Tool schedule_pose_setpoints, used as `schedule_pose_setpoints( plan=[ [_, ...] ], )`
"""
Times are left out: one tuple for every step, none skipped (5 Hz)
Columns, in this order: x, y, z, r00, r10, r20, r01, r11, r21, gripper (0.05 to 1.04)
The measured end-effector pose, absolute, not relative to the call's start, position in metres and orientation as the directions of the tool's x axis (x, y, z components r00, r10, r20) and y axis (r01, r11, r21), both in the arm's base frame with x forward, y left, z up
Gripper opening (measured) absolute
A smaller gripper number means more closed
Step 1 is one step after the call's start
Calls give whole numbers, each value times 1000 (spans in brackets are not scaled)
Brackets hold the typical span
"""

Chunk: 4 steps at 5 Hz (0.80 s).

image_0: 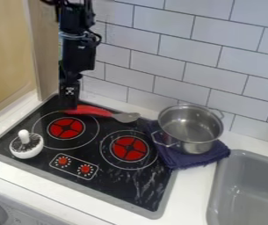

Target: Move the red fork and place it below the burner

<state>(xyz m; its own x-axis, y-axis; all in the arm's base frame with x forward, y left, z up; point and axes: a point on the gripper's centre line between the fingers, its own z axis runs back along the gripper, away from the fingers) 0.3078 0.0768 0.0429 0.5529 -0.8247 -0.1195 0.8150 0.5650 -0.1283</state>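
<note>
Red-handled fork with metal head located behind the red-centred left burner. Black two-finger hand stands at its handle end; clenched or released, cannot tell. Fork's long axis runs from hand toward the steel pot.

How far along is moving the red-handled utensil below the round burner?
Placement isn't done: the red-handled utensil lies behind the round red left burner. The black gripper is at the handle; whether gripped is unclear. Moving it below the burner and placing it remain.
</note>
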Motion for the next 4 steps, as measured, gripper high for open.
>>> schedule_pose_setpoints(
  plan=[
    [316,82,22,543,-828,-139,819,559,-131,999],
    [326,84,11,539,-833,-128,823,553,-133,999],
    [331,85,7,530,-840,-115,831,541,-131,937],
    [339,85,5,517,-850,-102,841,526,-122,617]
  ],
)
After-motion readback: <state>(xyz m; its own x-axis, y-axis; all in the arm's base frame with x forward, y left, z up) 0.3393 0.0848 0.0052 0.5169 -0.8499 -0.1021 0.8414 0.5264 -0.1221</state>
